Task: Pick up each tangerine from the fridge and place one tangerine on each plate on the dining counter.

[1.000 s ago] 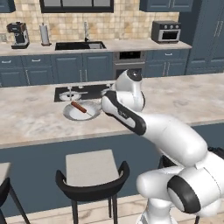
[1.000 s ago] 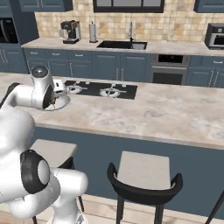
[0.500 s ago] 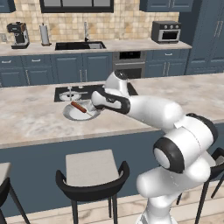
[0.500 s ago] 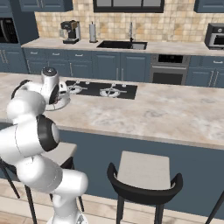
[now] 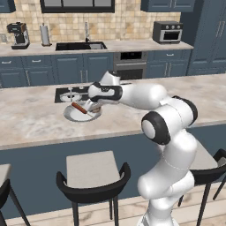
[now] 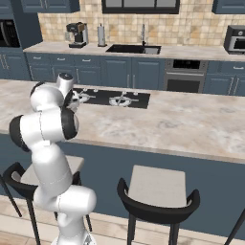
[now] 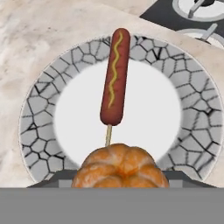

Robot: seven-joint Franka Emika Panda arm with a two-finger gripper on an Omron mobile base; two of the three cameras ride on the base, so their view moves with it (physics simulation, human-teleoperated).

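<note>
Over the round crackle-rimmed pale plate (image 7: 39, 131), the pincer (image 5: 94, 105) is gripping a small, firm, roll-prone orange tangerine (image 7: 119, 167) across its sides, sausage (image 7: 114, 76) at twelve o'clock.

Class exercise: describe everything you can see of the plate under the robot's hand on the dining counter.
The plate is round, shallow and pale, with a grey crackle-patterned rim around a plain white centre. It lies flat on the marbled dining counter, beside the black cooktop. A mustard-striped sausage on a stick lies across it. The tangerine in the gripper hangs over its near edge.
</note>
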